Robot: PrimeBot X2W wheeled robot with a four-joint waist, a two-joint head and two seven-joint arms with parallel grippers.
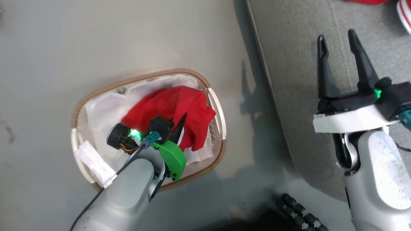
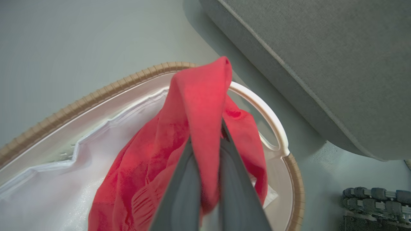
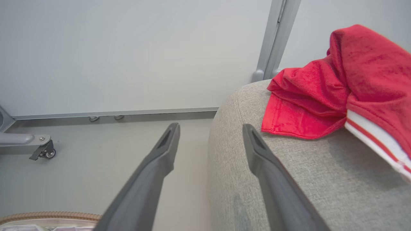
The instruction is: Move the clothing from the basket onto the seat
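Note:
A red garment lies bunched in the white basket with the brown woven rim, on the floor left of the grey seat. My left gripper is down in the basket, shut on a fold of that red clothing, which drapes over both fingers in the left wrist view. A second red garment with white striped trim rests on the seat, far side. My right gripper hovers open over the seat's near edge, nothing between its fingers.
A white sheet lines the basket. A paper tag hangs off my left arm's cable. My dark wheeled base sits at the bottom. A wall, a grey post and a caster foot stand beyond the seat.

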